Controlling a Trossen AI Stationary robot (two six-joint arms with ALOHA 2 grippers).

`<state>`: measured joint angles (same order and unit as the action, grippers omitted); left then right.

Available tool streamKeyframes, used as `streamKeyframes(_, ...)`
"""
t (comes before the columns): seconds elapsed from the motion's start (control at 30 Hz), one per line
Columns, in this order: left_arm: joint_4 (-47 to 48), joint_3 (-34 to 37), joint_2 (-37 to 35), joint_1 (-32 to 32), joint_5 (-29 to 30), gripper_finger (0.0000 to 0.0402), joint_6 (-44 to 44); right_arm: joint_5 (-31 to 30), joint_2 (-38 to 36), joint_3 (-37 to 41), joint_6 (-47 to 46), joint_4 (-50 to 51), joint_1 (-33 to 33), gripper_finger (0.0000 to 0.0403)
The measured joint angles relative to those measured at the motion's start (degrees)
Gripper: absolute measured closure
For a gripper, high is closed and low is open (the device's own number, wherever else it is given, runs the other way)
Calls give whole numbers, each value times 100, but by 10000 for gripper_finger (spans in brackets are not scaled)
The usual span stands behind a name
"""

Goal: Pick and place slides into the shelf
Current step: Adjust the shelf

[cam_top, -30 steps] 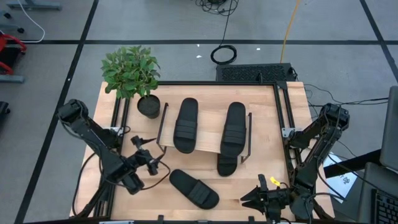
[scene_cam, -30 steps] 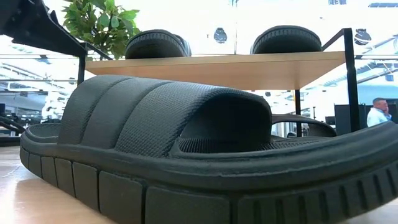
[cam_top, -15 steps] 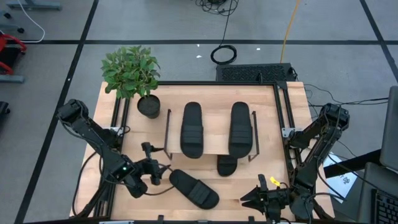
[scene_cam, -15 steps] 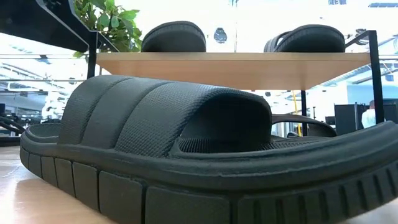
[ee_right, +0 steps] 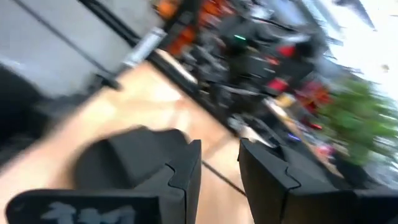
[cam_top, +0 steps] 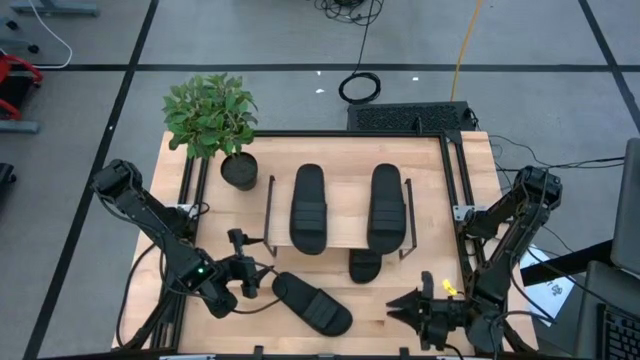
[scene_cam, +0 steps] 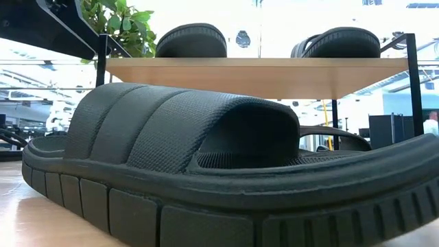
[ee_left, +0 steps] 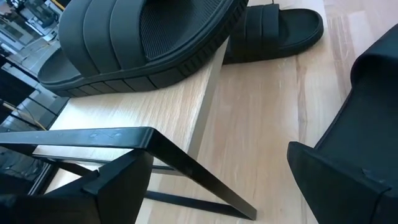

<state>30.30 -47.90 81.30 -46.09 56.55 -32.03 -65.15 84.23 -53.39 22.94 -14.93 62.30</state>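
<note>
The shelf (cam_top: 345,238) stands mid-table, square to its edges, its wooden top board (scene_cam: 254,68) on black wire side frames. Two black slides (cam_top: 307,208) (cam_top: 386,205) lie on the top board. A third slide (cam_top: 365,265) lies on the table under the shelf, its end sticking out toward the near edge. The fourth slide (cam_top: 312,302) lies flat on the table by the near edge and fills the low view (scene_cam: 206,158). My left gripper (cam_top: 255,275) (ee_left: 221,155) is open at the shelf's near left corner, astride the wire frame (ee_left: 155,140). My right gripper (cam_top: 398,305) (ee_right: 219,162) is part open and empty near the near right corner. My left gripper stands with the shelf's left wire frame (ee_left: 186,165) between its open fingers, close beside one finger (ee_left: 106,186). I cannot tell whether that finger touches the wire.
A potted plant (cam_top: 212,118) in a black round pot (cam_top: 240,170) stands by the far left corner. Black rails (cam_top: 455,190) run along the table's sides. Bare wood lies between the fourth slide and my right gripper. A person (scene_cam: 432,123) shows far off in the room.
The shelf, with both slides on it, turned from slanted to square with the table and shifted toward the right edge, while my left gripper moved toward the near edge and slightly right. My right gripper then shifted a little toward the far edge; its view is blurred.
</note>
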Motion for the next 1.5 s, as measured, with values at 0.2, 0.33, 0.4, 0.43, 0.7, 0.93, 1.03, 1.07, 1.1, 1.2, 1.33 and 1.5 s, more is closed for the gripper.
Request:
streamKeyframes(0.2,0,0,0,0,-2,25,-11,-2130,-174,0,870,-830,323,303)
streamKeyframes(0.33,3,0,0,7,2,25,7,-2203,-355,0,1246,-1321,635,310)
streamKeyframes(0.4,9,0,0,7,3,25,15,-2233,-367,3,1115,-1237,829,322)
streamKeyframes(0.43,13,0,0,7,4,25,26,-2300,-365,29,1019,-1185,935,330)
streamKeyframes(0.7,13,0,0,7,13,25,26,-2477,-636,974,-283,-1184,1659,397)
streamKeyframes(0.93,5,0,0,37,39,25,-2,-893,-1416,2169,-1923,-1186,1481,401)
streamKeyframes(1.03,-5,0,0,75,39,25,-19,-508,-1708,2604,-2431,-1162,1257,401)
streamKeyframes(1.07,-5,0,0,84,39,25,-19,-407,-1791,2715,-2560,-1181,1196,402)
streamKeyframes(1.1,-7,0,0,99,39,25,-19,-261,-1873,2827,-2671,-1185,1134,402)
streamKeyframes(1.2,-11,0,0,146,39,25,-16,-78,-2008,3057,-2969,-1172,963,402)
streamKeyframes(1.33,-11,-1,0,219,26,25,0,-74,-2031,3252,-3221,-1173,764,402)
streamKeyframes(1.5,-17,-2,0,282,-116,25,24,-78,-2030,3370,-3564,-1122,409,403)
